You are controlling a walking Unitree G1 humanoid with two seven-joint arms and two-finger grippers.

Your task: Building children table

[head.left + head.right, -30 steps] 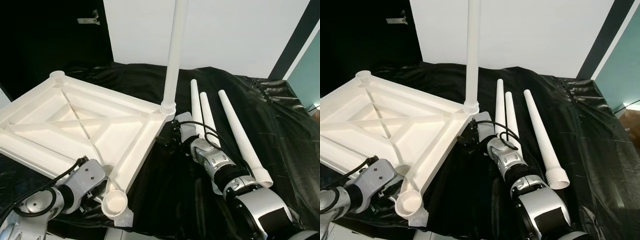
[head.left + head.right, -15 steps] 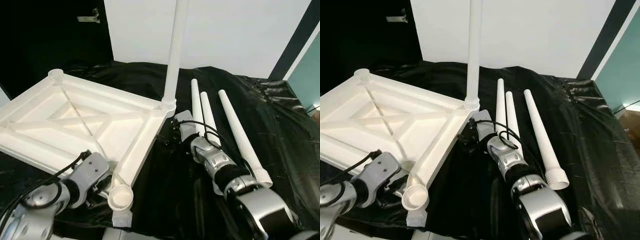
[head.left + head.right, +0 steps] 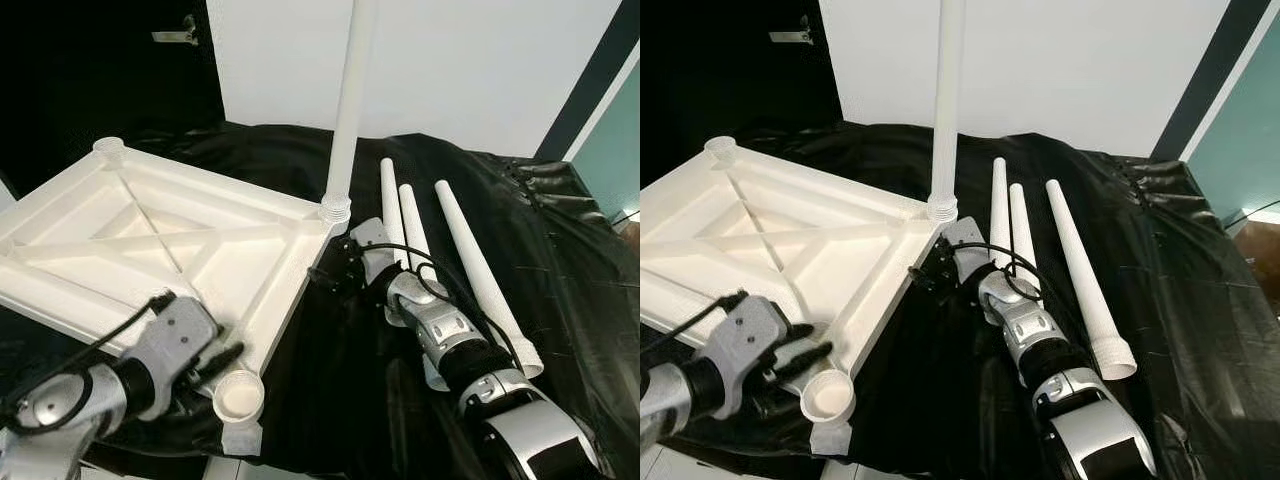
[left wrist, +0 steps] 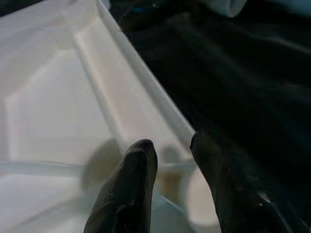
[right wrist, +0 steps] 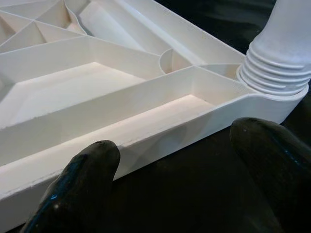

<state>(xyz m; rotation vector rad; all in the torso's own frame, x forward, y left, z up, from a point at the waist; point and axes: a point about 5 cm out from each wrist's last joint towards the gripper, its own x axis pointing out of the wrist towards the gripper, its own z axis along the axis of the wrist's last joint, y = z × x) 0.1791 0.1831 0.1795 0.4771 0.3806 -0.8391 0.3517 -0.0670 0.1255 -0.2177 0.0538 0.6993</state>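
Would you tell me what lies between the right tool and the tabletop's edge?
Bare black sheet alone separates the open right tool from the tabletop edge, in the right wrist view.

A black plastic sheet [image 3: 560, 260] covers the surface. On it lies an upturned white tabletop [image 3: 150, 240] with one leg [image 3: 345, 110] standing upright in its corner. Just beside it, three loose white legs [image 3: 440, 250] lie side by side.

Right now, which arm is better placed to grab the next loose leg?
Right, probably. The right gripper sits open at the tabletop corner with the mounted leg, and the three loose legs lie along its forearm. The left gripper is open at the empty near socket, far from them.
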